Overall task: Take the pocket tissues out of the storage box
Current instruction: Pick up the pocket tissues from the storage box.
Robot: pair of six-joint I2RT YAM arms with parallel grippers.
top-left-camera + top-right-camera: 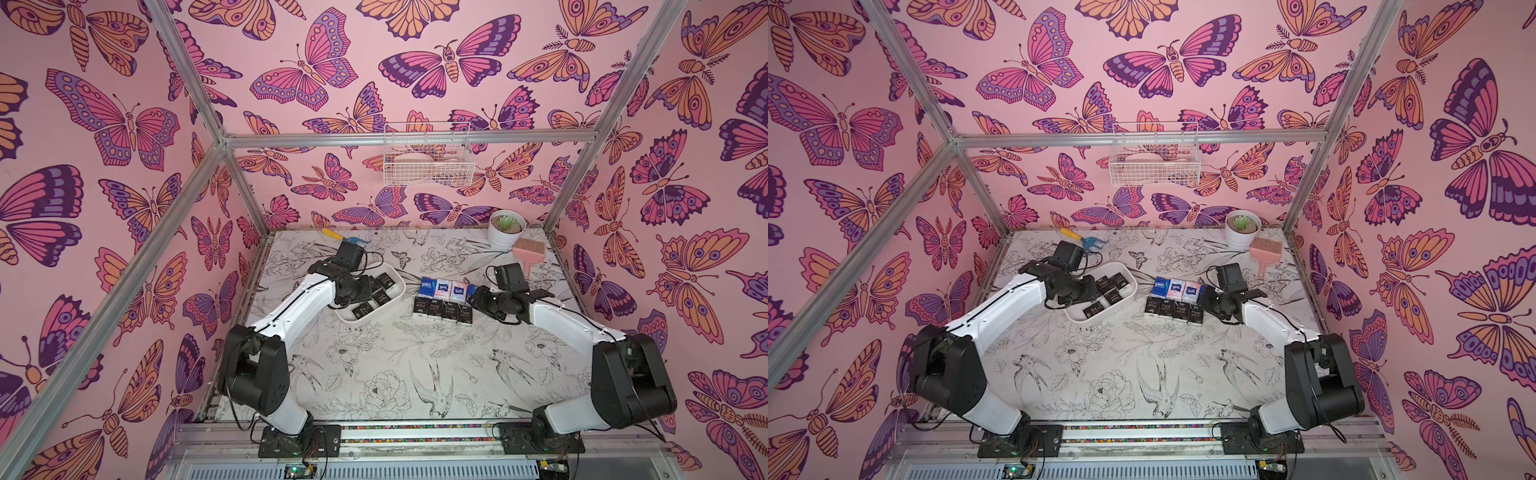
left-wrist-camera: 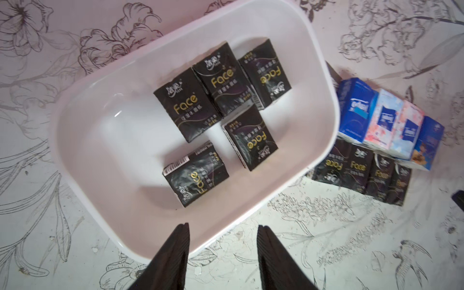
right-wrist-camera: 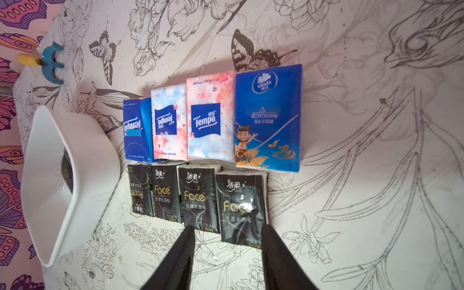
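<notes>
- Pocket tissues (image 2: 216,108) first: five black packs lie flat in the storage box (image 2: 105,140), bunched toward the end nearest the packs outside, a few touching each other.
- Eight more sit on the table (image 1: 395,365) just beside the box. That's a row of four coloured packs (image 3: 213,118) (blue, two flowery pink-and-white ones, blue) with a row of four black packs (image 3: 198,198) butted up against it.
- Left gripper (image 2: 223,226) hangs over the rim of the box with its fingers spread. Nothing is between them, and it's not touching any pack.
- Right gripper (image 3: 228,226) is low over the end pack of the black row, the one nearest the right arm. Its fingers are parted. One is clear of the pack and the other is right at its edge, and I can't tell if that one touches. The pack lies flat, in line with the rest.
- Back of the table: a white plant pot (image 1: 506,232) with a pink brush (image 1: 528,253) just beside it, and a yellow-handled blue tool (image 1: 345,237) near the opposite back corner.
</notes>
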